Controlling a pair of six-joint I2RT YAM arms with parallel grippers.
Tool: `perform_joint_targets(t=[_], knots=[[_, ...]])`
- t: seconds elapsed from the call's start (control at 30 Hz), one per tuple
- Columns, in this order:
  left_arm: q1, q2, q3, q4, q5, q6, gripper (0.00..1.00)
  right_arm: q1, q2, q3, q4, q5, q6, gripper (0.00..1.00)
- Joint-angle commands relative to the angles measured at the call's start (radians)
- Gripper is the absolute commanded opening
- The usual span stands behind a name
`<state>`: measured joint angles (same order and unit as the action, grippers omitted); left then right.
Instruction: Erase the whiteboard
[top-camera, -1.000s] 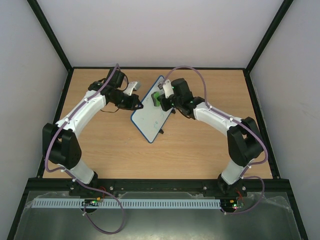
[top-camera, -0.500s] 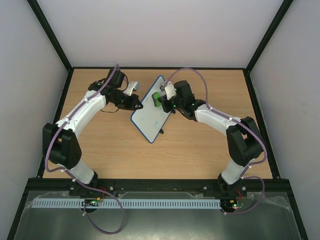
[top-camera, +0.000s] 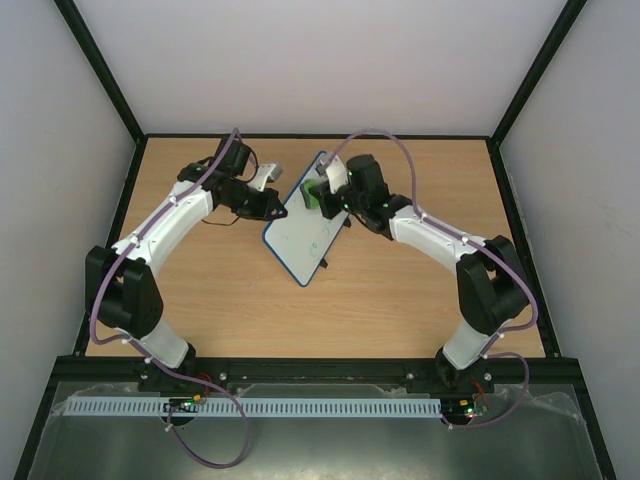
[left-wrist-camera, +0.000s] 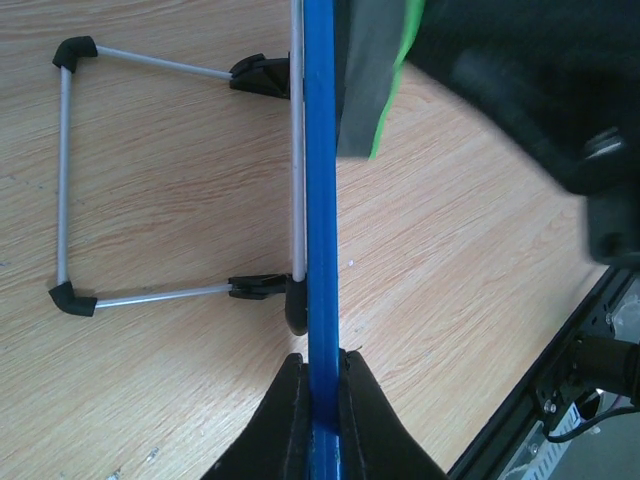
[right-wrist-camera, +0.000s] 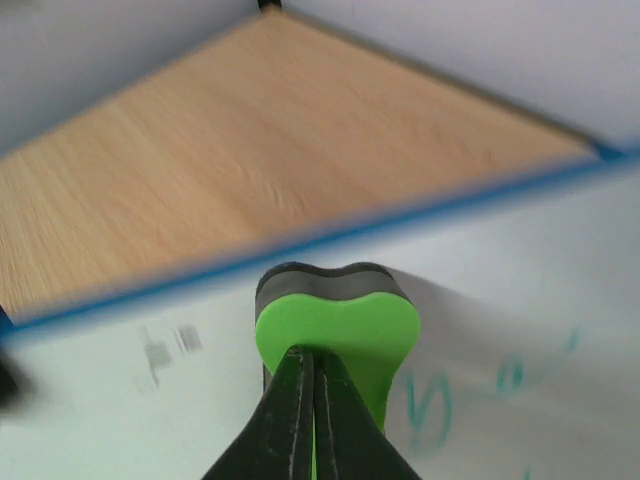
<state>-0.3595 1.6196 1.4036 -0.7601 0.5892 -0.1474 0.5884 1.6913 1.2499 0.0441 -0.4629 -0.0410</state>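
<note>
The whiteboard (top-camera: 305, 235), white with a thin blue frame, stands tilted at the table's middle. My left gripper (top-camera: 280, 207) is shut on its blue frame (left-wrist-camera: 320, 250), seen edge-on in the left wrist view, with the jaws pinching the edge (left-wrist-camera: 322, 385). My right gripper (top-camera: 322, 192) is shut on the green eraser (top-camera: 314, 193) and presses it on the board near its far upper edge. In the right wrist view the eraser (right-wrist-camera: 345, 325) rests on the white surface, with green writing (right-wrist-camera: 430, 405) just right of it.
The board's wire stand with black feet (left-wrist-camera: 70, 180) rests on the wooden table (top-camera: 200, 290) behind the board. Black enclosure posts and white walls ring the table. The black front rail (top-camera: 320, 372) runs along the near edge.
My right gripper with the eraser has shifted slightly up and left along the board's upper part. The left arm and the board have stayed put.
</note>
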Motion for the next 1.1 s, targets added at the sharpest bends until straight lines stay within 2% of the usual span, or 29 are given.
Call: perform_joint_targets(t=[0.0,0.13,0.3,0.5,0.67,0.8,0.87,0.93,1.07], knots=[[-0.038,0.037,-0.008,-0.07,0.059,-0.001,0.03,0.004,-0.004,-0.187,-0.01,-0.024,-0.003,0.02],[-0.038,0.039,-0.012,-0.067,0.058,-0.001,0.03,0.004,-0.015,-0.266,0.014,-0.035,0.001,0.02],[-0.038,0.039,-0.014,-0.067,0.057,-0.003,0.03,0.004,-0.011,-0.226,0.005,-0.03,0.007,0.02],[-0.036,0.04,-0.016,-0.067,0.054,-0.001,0.03,-0.008,-0.064,-0.171,-0.087,-0.011,-0.013,0.02],[-0.036,0.037,-0.011,-0.067,0.052,-0.001,0.03,-0.081,-0.158,-0.179,-0.2,-0.028,-0.029,0.04],[-0.035,0.042,-0.015,-0.064,0.053,-0.001,0.03,-0.097,-0.199,-0.201,-0.287,-0.047,-0.066,0.25],[-0.035,0.042,-0.015,-0.063,0.054,-0.001,0.03,-0.097,-0.199,-0.225,-0.297,-0.076,-0.093,0.32],[-0.035,0.039,-0.015,-0.063,0.054,-0.001,0.03,-0.096,-0.181,-0.243,-0.286,-0.094,-0.121,0.38],[-0.035,0.038,-0.021,-0.063,0.052,-0.002,0.03,-0.096,-0.126,-0.246,-0.217,-0.166,-0.126,0.58]])
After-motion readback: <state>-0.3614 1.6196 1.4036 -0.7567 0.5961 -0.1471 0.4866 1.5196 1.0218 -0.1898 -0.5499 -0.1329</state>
